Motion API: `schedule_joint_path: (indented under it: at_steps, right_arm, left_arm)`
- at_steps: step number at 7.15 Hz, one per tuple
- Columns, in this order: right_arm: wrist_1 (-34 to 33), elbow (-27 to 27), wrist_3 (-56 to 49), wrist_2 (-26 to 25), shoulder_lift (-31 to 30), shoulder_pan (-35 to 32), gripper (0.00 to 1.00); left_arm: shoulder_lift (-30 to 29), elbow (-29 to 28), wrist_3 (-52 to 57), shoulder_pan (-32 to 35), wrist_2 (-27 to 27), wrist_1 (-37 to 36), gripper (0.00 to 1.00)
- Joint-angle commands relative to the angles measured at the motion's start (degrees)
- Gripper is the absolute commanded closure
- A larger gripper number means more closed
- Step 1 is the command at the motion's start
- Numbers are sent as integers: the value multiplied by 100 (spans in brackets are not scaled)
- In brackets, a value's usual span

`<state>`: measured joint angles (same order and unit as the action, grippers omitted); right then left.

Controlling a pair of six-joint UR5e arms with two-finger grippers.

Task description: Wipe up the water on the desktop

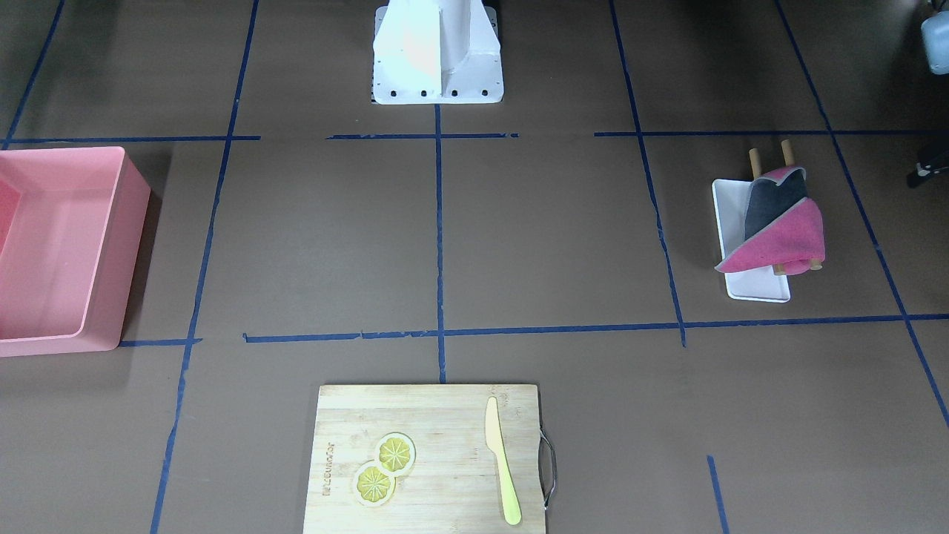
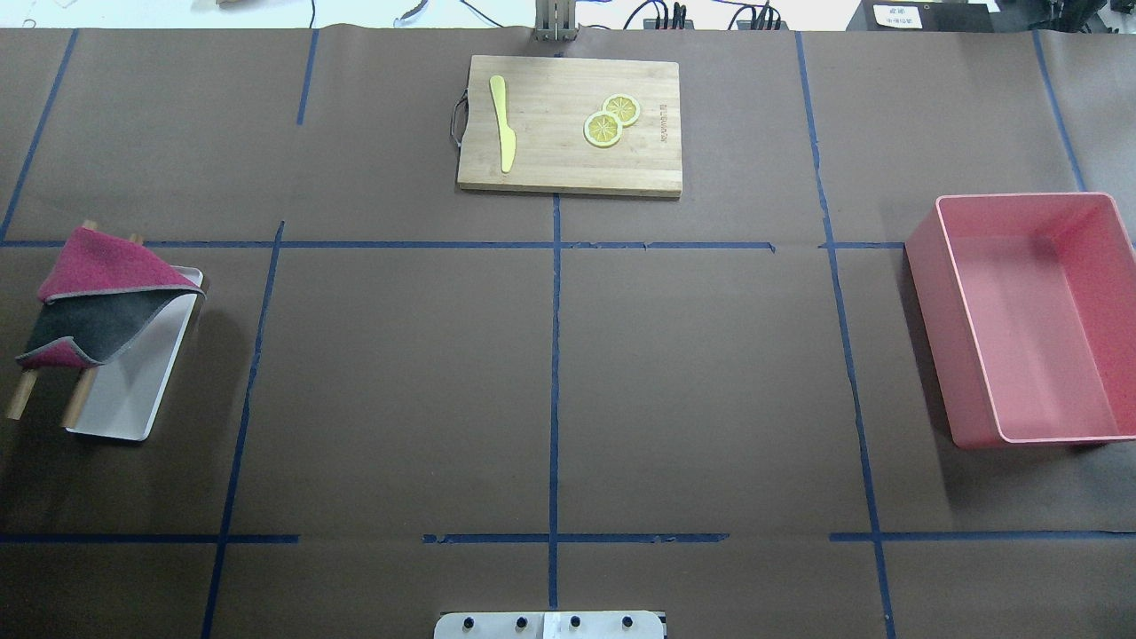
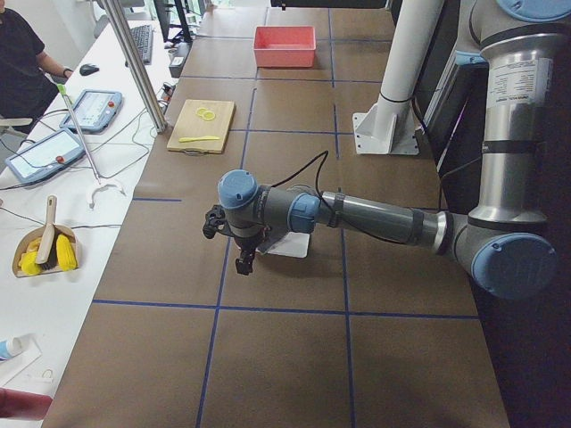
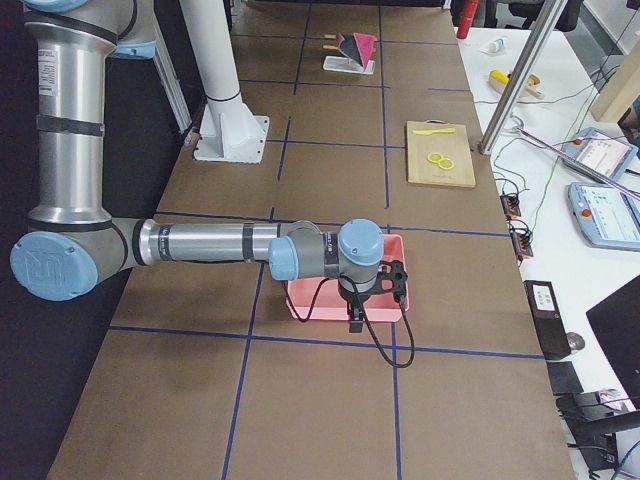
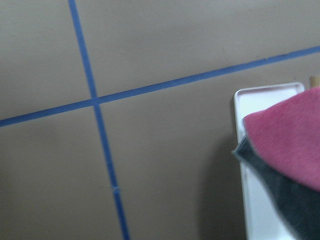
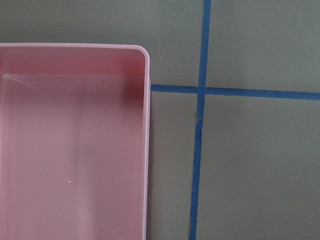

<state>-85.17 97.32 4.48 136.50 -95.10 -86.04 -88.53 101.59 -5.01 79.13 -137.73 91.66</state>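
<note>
The brown desktop (image 2: 399, 382) with its blue tape grid shows no water that I can make out. A pink and dark grey cloth (image 2: 98, 293) hangs over a small wooden rack on a white tray (image 2: 124, 408) at the table's left end; it also shows in the left wrist view (image 5: 290, 145). My left gripper (image 3: 242, 264) hangs over the desktop just beside that tray, seen only in the exterior left view, and is wide open. My right gripper (image 4: 355, 320) hovers above the pink bin (image 4: 325, 298), wide open too.
The pink bin (image 2: 1029, 319) stands at the table's right end. A wooden cutting board (image 2: 568, 124) with two lemon slices (image 2: 611, 120) and a yellow knife (image 2: 502, 120) lies at the far middle edge. The robot's white base (image 1: 437, 52) stands at the near middle.
</note>
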Motion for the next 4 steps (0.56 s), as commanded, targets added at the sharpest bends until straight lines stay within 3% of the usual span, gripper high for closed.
schedule_joint_path:
  at_steps: [1,3,4]
  right_arm:
    - [0,6,0,0,0,0,0]
    - [0,59,0,9,0,0,0]
    - [0,59,0,9,0,0,0]
  left_arm:
    - [-303,10,-1216,-442,-8,159,0]
    - [-638,89,-2229,-810,62,150,0]
    - [-666,89,-2407,-1064,376,150,0]
